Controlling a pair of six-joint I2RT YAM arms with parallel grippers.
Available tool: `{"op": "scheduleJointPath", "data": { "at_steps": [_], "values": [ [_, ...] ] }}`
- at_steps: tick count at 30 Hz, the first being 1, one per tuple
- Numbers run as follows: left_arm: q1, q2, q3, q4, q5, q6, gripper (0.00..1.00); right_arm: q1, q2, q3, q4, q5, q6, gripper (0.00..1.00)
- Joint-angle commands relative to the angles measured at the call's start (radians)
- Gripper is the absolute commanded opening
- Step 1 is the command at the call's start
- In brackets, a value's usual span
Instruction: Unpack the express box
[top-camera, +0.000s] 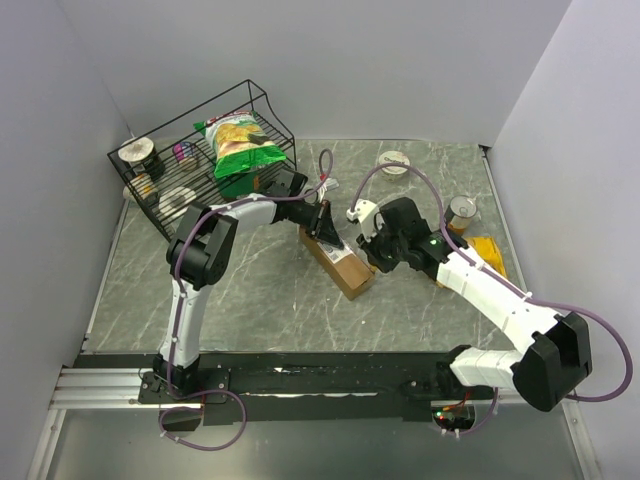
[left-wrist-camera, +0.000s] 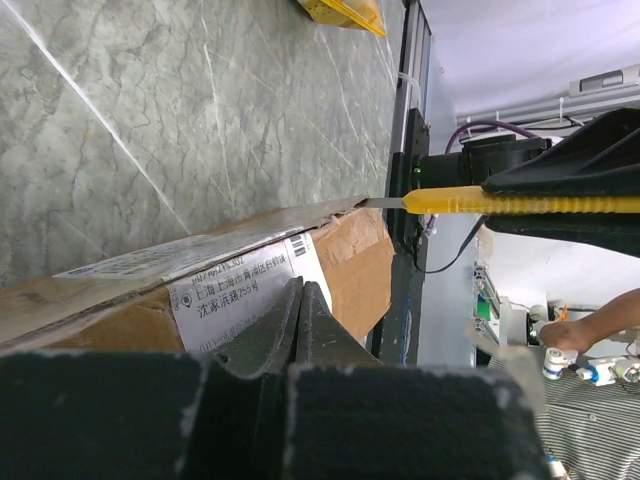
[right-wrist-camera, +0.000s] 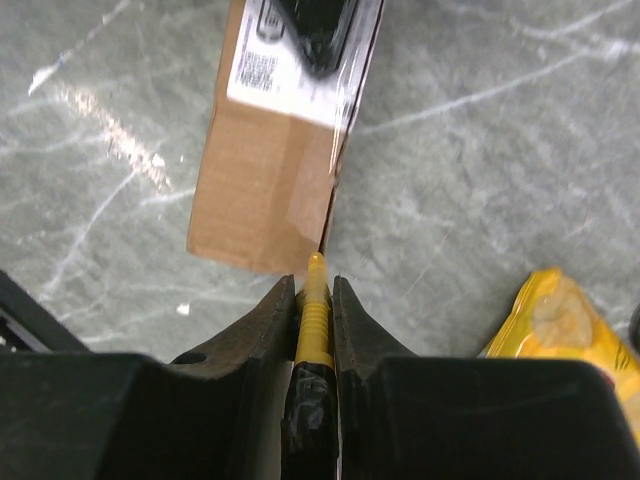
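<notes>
The express box (top-camera: 341, 263), a long brown carton with a white label (left-wrist-camera: 228, 291), lies flat mid-table. My left gripper (top-camera: 318, 222) is shut, nothing between its fingers, and its tips (left-wrist-camera: 300, 287) press on the labelled top at the far end. My right gripper (top-camera: 374, 246) is shut on a yellow utility knife (right-wrist-camera: 315, 305). The knife's blade (left-wrist-camera: 384, 203) touches the top edge seam at the box's near right corner (right-wrist-camera: 322, 243). In the right wrist view the box (right-wrist-camera: 262, 195) lies just ahead of the knife tip.
A yellow chip bag (top-camera: 482, 255) lies right of the box, also in the right wrist view (right-wrist-camera: 566, 335). A wire basket (top-camera: 168, 203) at the back left holds a green chip bag (top-camera: 240, 146) and cans. A can (top-camera: 462, 210) and a lid (top-camera: 393, 163) stand at the back right.
</notes>
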Motion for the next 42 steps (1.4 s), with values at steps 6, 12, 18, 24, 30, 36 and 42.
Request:
{"op": "scheduleJointPath", "data": {
  "at_steps": [6, 12, 18, 24, 30, 36, 42],
  "values": [
    [0.003, 0.051, -0.005, -0.060, -0.181, 0.049, 0.01, 0.019, -0.048, 0.045, -0.186, 0.062, 0.037, 0.00],
    [-0.007, 0.042, 0.032, -0.091, -0.159, 0.094, 0.01, 0.018, -0.096, 0.117, -0.134, 0.118, 0.055, 0.00],
    [-0.026, -0.030, 0.139, -0.167, -0.081, 0.179, 0.08, 0.013, -0.088, 0.214, -0.065, 0.164, 0.068, 0.00],
    [-0.012, -0.175, 0.169, -0.282, -0.268, 0.268, 0.47, -0.019, -0.105, 0.124, -0.010, 0.243, 0.029, 0.00],
    [0.029, -0.373, -0.043, -0.321, -0.509, 0.262, 0.48, -0.041, -0.064, 0.070, 0.099, 0.207, 0.014, 0.00],
    [0.066, -0.495, -0.294, -0.339, -0.604, 0.266, 0.29, -0.037, 0.025, 0.077, 0.177, 0.151, 0.015, 0.00],
    [0.068, -0.458, -0.332, -0.367, -0.607, 0.338, 0.01, -0.021, 0.114, 0.106, 0.205, 0.106, -0.001, 0.00]
  ]
}}
